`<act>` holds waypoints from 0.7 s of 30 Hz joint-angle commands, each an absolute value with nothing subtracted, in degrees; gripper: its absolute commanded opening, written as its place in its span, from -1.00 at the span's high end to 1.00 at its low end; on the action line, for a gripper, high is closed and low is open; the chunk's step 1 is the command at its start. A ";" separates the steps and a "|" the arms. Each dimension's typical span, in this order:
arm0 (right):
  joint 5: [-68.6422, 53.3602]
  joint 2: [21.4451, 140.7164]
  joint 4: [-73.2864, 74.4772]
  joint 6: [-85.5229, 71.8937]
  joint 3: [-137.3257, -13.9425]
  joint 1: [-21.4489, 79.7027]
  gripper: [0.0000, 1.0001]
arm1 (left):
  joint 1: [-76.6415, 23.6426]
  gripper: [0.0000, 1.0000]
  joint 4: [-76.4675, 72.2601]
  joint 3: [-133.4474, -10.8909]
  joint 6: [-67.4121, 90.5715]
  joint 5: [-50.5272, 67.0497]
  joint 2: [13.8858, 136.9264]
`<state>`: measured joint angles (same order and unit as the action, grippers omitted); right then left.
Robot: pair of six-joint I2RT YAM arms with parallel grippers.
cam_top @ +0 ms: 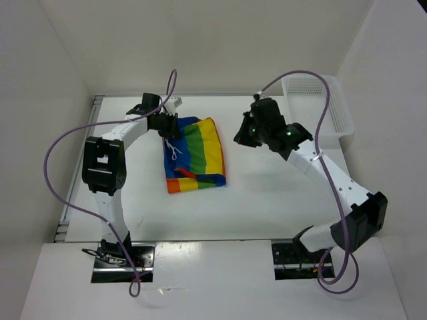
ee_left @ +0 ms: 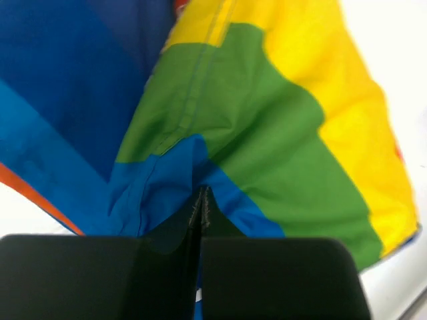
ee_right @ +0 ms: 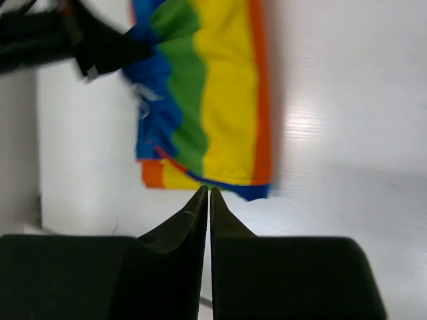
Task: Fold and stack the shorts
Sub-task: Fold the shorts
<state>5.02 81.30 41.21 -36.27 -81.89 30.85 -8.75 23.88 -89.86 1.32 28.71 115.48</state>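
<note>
The rainbow-striped shorts (cam_top: 197,155) lie folded on the white table, with the white drawstring (cam_top: 175,151) on their left side. My left gripper (cam_top: 167,125) is at their far left corner. In the left wrist view it (ee_left: 201,195) is shut, with the blue fabric of the shorts (ee_left: 267,133) lying loose beneath its empty tips. My right gripper (cam_top: 245,137) hangs above the table just right of the shorts. In the right wrist view it (ee_right: 205,192) is shut and empty, with the shorts (ee_right: 220,100) lying beyond its tips.
A white mesh basket (cam_top: 320,107) stands at the back right corner, behind my right arm. White walls close in the table at the back and on both sides. The left arm (ee_right: 67,40) shows at the top left of the right wrist view.
</note>
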 commanded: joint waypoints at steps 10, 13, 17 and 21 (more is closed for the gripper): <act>-23.89 97.02 12.23 -29.98 -67.51 38.50 0.92 | -7.12 1.00 17.67 -84.03 0.00 29.44 122.70; -24.43 101.42 7.48 -29.97 -65.13 37.79 0.97 | -7.12 1.00 17.67 -83.41 0.00 29.44 122.70; -24.43 105.29 4.40 -29.45 -63.20 36.47 1.00 | -6.59 1.00 17.67 -82.71 0.00 29.44 122.70; -23.91 108.01 3.08 -27.60 -59.25 35.08 1.00 | -6.06 1.00 17.67 -82.18 0.00 28.92 122.17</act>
<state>-23.29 106.78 8.80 -30.06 -61.71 36.14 -6.74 16.05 -84.09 1.76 31.31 122.13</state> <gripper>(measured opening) 0.002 0.000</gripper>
